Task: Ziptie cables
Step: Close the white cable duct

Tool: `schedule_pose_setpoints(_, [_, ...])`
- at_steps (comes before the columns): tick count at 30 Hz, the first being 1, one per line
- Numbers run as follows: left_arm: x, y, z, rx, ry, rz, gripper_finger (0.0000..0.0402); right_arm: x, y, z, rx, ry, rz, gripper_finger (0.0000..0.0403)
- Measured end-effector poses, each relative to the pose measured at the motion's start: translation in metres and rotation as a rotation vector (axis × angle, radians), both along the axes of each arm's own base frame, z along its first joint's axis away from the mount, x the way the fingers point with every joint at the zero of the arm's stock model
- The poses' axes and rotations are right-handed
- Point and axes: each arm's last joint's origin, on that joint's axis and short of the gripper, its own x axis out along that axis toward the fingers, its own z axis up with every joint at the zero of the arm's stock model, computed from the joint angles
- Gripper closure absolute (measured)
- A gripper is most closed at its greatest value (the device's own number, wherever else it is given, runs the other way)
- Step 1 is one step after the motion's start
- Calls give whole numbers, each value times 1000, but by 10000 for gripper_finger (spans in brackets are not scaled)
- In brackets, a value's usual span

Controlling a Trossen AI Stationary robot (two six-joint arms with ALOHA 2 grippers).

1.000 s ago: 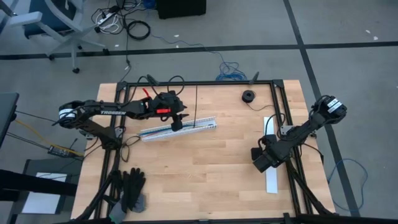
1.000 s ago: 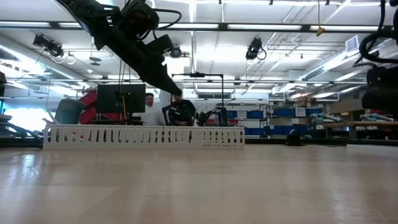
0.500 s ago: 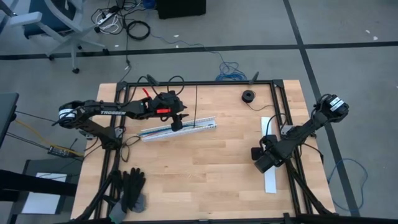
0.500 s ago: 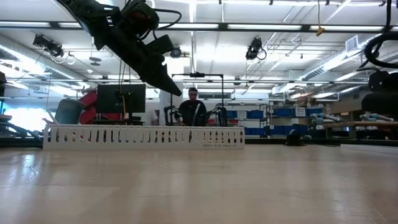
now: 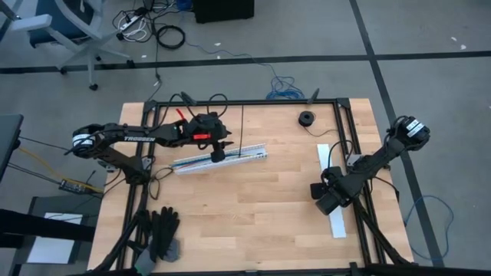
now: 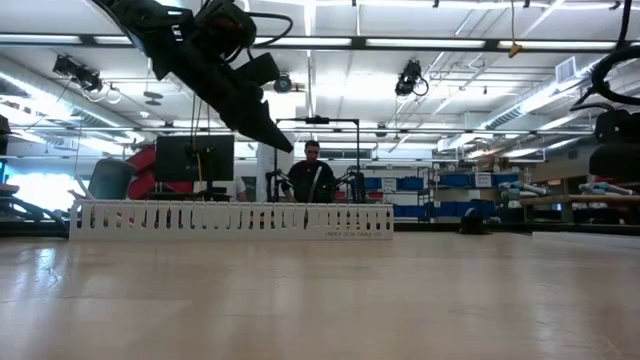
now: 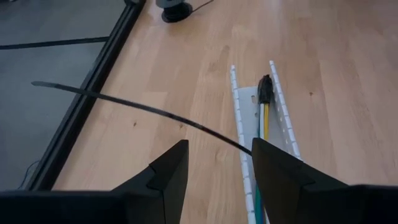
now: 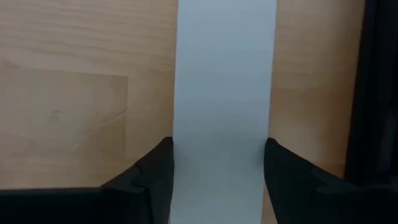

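Left gripper [image 5: 219, 154] hangs above the white slotted channel [image 5: 219, 159], which lies on the wooden table [image 5: 253, 207] near its far edge, toward the left side. Its two fingers [image 7: 163, 177] stand apart, and a thin black zip tie [image 7: 137, 109] runs out from behind one of them; whether they press on it, I cannot tell. The cables [image 7: 262, 124] lie inside the channel, green and yellow wires ending in a small dark plug. On the left arm [image 5: 130, 138] the white word "TROSSEN" can be read in the high view. The channel's side carries small dark print in the low view, too small to read.

Right gripper [image 5: 326, 205] is low over the white flat strip [image 5: 332, 192] near the table's right edge. Its fingers [image 8: 152, 180] stand on both sides of the strip, just at its edges; contact is not clear. A small black spool [image 5: 307, 118] sits near the far right corner. Black gloves [image 5: 161, 230] lie at the near left corner.
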Motion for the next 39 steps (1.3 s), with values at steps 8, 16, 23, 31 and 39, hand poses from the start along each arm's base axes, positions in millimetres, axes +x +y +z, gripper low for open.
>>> schedule_pose_setpoints(8, [6, -1, 16, -24, -12, -72, 249, 2, -1, 13, -115, 1, 52, 351])
schedule_pose_setpoints(16, [8, -2, 19, -58, -28, -84, 249, 4, -3, 14, -195, -55, 95, 399])
schedule_pose_setpoints(23, [8, -2, 19, -73, -37, -74, 249, 7, -3, 15, -225, -103, 103, 384])
schedule_pose_setpoints(31, [8, -2, 20, -71, -43, -74, 249, 0, 1, 16, -236, -107, 66, 401])
schedule_pose_setpoints(39, [7, -3, 15, -51, 12, -110, 249, 2, 10, 16, -247, -221, 113, 401])
